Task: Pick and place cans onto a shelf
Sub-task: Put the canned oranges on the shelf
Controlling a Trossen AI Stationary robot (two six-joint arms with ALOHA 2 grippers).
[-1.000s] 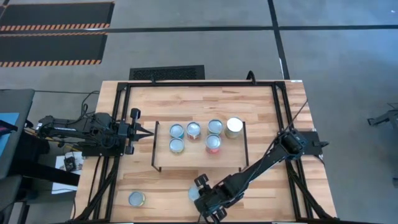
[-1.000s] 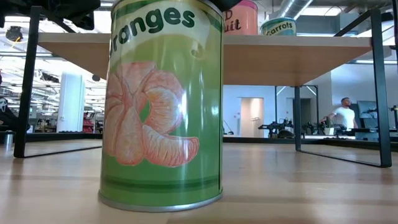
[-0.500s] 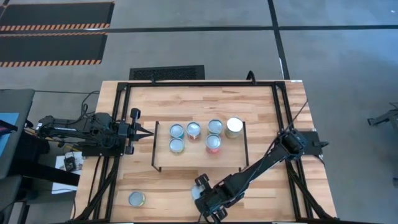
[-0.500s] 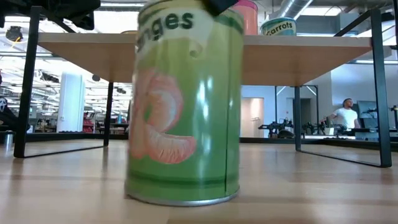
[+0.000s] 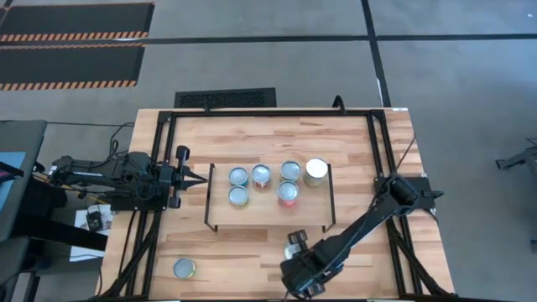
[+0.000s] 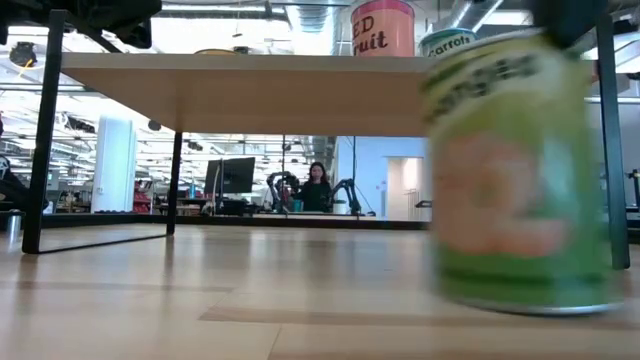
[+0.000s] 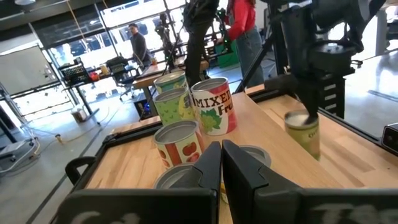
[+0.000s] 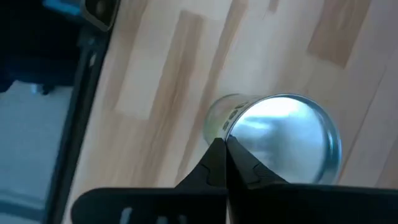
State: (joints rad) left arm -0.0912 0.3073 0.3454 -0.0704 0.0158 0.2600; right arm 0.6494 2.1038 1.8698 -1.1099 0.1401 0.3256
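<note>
Right wrist view puts the upright green can (image 8: 273,140) just beyond the right gripper's (image 8: 222,149) pressed-together fingertips — pinching its rim.

Left pincer (image 5: 204,179) rests level, fingers together; right pincer (image 5: 293,248), reaching low and forward, seems closed too.

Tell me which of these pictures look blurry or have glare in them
Low view: the green can is smeared by motion blur, its label barely readable, while the shelf stays sharp. Right wrist view: the same can's silver top is soft, with a pale sheen. Left wrist view: the closed left gripper looms large and soft. High view: crisp, even light.
</note>
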